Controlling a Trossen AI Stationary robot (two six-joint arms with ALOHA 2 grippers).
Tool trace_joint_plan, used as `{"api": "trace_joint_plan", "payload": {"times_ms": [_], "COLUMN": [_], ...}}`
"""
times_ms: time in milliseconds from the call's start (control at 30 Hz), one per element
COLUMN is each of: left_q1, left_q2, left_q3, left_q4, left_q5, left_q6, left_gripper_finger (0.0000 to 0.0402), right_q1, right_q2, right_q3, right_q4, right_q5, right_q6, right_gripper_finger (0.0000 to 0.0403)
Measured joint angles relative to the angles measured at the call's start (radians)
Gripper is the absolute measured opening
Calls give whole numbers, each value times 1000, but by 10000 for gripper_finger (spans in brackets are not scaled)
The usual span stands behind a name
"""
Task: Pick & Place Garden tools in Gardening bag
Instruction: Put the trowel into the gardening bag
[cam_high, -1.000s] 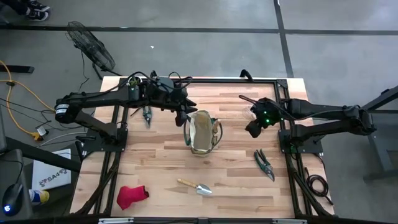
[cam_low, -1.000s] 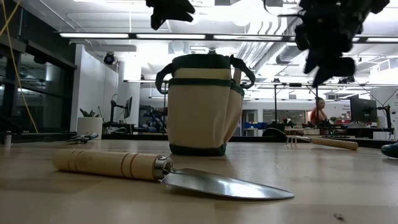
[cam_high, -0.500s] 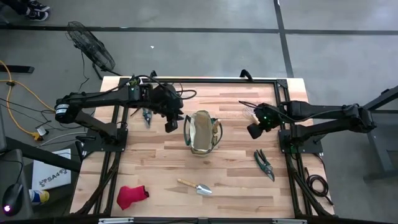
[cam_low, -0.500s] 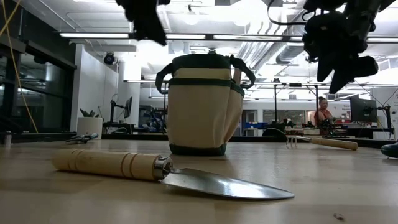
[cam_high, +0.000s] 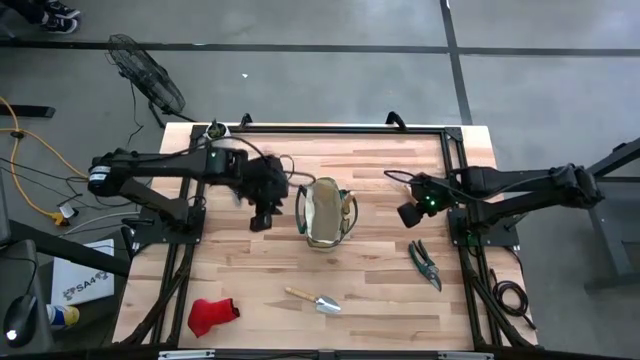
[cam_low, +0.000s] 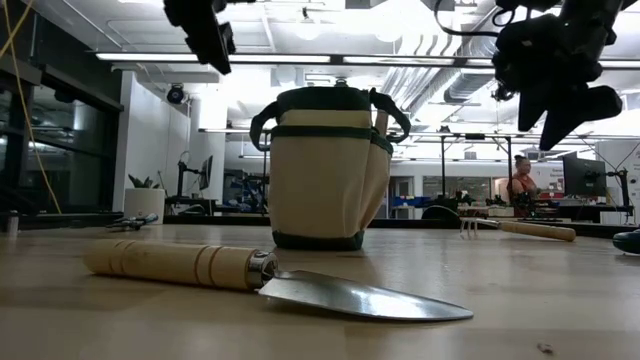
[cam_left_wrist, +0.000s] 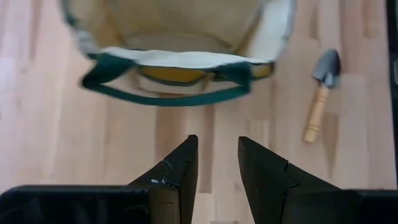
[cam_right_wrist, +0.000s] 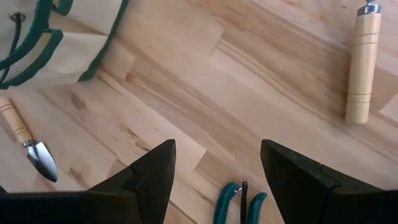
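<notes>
The tan gardening bag (cam_high: 323, 212) with green trim stands upright on its base at the table's middle; it also shows in the low view (cam_low: 325, 175). My left gripper (cam_high: 262, 215) hovers left of the bag, slightly open and empty (cam_left_wrist: 217, 168). My right gripper (cam_high: 410, 213) hovers right of the bag, part open and empty (cam_right_wrist: 217, 168). A wood-handled trowel (cam_high: 314, 299) lies flat near the front. Green-handled shears (cam_high: 425, 263) lie at the right. A red glove (cam_high: 212, 315) lies at the front left. A wood-handled fork (cam_low: 520, 229) lies behind, under the right arm.
A small white pot with a plant (cam_low: 145, 203) stands at the far left, with a second pair of shears (cam_low: 135, 222) lying beside it. Bare wood (cam_high: 260, 260) lies between the bag, the glove and the trowel. A black frame (cam_high: 330, 128) runs round the table.
My left gripper has gone from beside the bag's far left rim toward the table's left and near edges, away from the bag, and has come lower. My right gripper has shifted a little toward the near edge. Nothing on the table has moved.
</notes>
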Motion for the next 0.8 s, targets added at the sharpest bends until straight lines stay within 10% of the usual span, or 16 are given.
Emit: {"api": "trace_joint_plan", "payload": {"times_ms": [800], "left_q1": [-427], "left_q2": [80], "left_q3": [-282], "left_q4": [354], "left_q5": [-93], "left_q6": [-245], "left_gripper_finger": [111], "right_q1": [162], "right_q2": [1], "right_q3": [0], "right_q4": [86], "right_q5": [39], "right_q6": [-10], "right_gripper_finger": [227]}}
